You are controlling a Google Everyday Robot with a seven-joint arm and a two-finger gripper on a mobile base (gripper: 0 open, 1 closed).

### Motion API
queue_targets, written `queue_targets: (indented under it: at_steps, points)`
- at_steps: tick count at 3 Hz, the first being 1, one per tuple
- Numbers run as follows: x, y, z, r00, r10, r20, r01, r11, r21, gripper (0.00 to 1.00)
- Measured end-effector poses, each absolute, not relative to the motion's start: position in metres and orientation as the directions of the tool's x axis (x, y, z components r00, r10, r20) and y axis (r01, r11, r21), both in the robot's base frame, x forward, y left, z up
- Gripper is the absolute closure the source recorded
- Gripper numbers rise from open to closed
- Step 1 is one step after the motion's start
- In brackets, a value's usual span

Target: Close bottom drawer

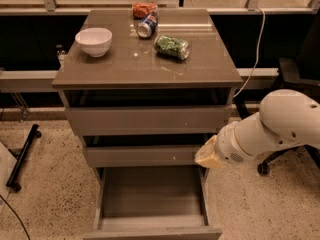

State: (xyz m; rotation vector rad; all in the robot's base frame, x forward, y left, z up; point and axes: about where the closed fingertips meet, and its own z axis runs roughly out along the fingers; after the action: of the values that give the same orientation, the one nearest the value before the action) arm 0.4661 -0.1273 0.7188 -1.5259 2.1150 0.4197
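The bottom drawer (150, 196) of the grey-brown cabinet is pulled far out, its shallow grey box empty and its plain front (152, 233) at the lower edge of the view. My white arm (280, 126) reaches in from the right. The gripper (207, 154) at its pale tip sits by the cabinet's right side, level with the middle drawer (142, 155) and just above the bottom drawer's right wall.
On the cabinet top (147, 66) stand a white bowl (93, 40), a tipped can (145, 26), a green can (172, 46) and a red packet (144, 8). The top drawer (147, 119) sticks out slightly. A chair base (270, 164) stands right; a black stand foot (22, 156) lies left.
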Motion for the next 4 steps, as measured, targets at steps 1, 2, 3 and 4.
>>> queue_targets:
  at_steps: [1, 2, 3, 4]
  points:
    - [0.4657, -0.1261, 0.7194, -0.248, -0.794, -0.555, -0.945, 0.324, -0.039, 0.82]
    - [0.4653, -0.125, 0.72, -0.246, -0.795, -0.555, -0.946, 0.321, -0.041, 0.59]
    - [0.4649, -0.1239, 0.7205, -0.243, -0.796, -0.554, -0.947, 0.319, -0.042, 0.35]
    - [0.4641, -0.1282, 0.7185, -0.239, -0.798, -0.554, -0.946, 0.319, -0.051, 0.45]
